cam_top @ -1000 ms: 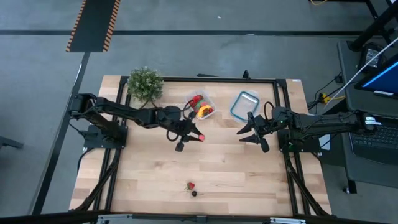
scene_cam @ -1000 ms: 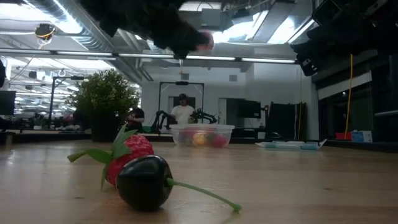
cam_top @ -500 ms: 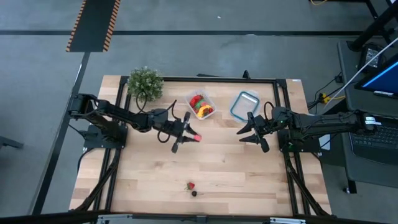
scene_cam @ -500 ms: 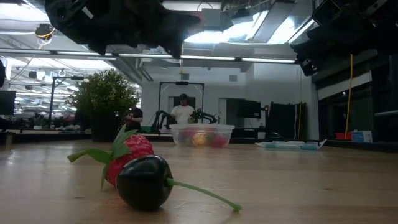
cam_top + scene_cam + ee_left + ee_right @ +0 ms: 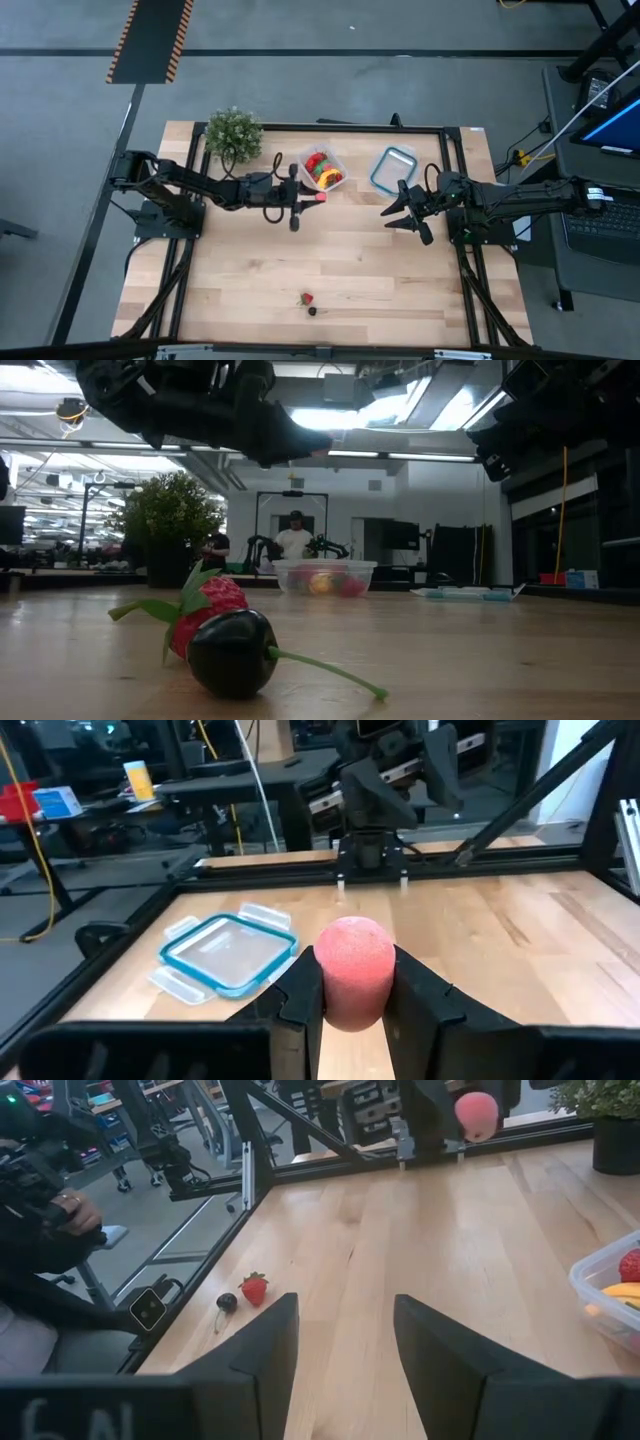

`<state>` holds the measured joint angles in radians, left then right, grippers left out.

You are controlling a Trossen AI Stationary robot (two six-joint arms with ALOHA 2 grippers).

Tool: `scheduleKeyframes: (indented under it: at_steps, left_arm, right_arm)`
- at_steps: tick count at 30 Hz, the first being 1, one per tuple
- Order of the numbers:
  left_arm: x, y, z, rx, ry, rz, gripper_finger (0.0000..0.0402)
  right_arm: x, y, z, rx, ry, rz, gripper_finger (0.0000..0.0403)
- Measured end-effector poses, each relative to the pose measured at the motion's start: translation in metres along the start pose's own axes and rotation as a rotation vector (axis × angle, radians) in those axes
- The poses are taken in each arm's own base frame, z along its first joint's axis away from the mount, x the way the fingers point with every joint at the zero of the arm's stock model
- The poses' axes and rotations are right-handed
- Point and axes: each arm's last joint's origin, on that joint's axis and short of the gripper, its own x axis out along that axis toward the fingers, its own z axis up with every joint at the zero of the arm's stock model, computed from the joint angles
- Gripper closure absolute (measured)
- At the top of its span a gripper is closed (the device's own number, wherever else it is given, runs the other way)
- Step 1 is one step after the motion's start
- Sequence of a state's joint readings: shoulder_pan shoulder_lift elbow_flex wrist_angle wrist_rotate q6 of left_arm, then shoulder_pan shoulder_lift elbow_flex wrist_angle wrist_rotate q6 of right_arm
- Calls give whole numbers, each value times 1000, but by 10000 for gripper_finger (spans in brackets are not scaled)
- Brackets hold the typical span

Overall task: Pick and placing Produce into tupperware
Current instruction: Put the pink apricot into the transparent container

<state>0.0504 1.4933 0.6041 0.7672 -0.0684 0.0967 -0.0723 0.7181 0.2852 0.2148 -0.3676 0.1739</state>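
My left gripper [image 5: 310,201] hovers over the table just near of the tupperware [image 5: 322,168] and is shut on a small pink-red rounded produce piece [image 5: 354,966]. The tupperware, a clear tub, stands on the table's far middle with red, yellow and green produce inside. A red strawberry [image 5: 307,298] and a dark cherry [image 5: 313,310] lie on the table near its near edge, touching each other in the low view. My right gripper [image 5: 396,217] waits open on the right, above the table, near of the blue-rimmed container [image 5: 392,168]. My left gripper pinches the pink-red piece by its two sides [image 5: 330,982] between both fingers. The fingers come roughly level from the table's left, and the piece's rounded end sticks out past the fingertips [image 5: 303,990]. It is lifted clear of the table.
A bushy potted plant [image 5: 233,133] stands at the far left. The blue-rimmed clear container lies right of the tupperware. A black frame runs around the table edges. Bare wood stretches across the table's middle and near side. People show in the room beyond.
My left gripper has carried the pink-red piece toward the table's far edge, closer to the tupperware, and has turned at the wrist on the way. It has stayed shut on the piece.
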Motion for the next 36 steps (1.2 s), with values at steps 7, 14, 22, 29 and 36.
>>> scheduleKeyframes:
  at_steps: [7,14,22,29,36]
  left_arm:
    - [0,13,-1,-4,8,73,330]
    - [0,27,-3,-9,14,122,330]
    - [0,39,-4,-14,19,158,332]
    - [-2,58,-18,-43,167,231,332]
    - [2,86,-14,-87,372,298,332]
  right_arm:
    - [0,0,0,-1,-3,0,236]
    - [0,0,0,-3,-4,0,236]
    - [0,0,0,-4,-4,0,236]
    - [0,0,0,-18,-4,0,236]
    - [0,-1,1,-30,-9,-34,236]
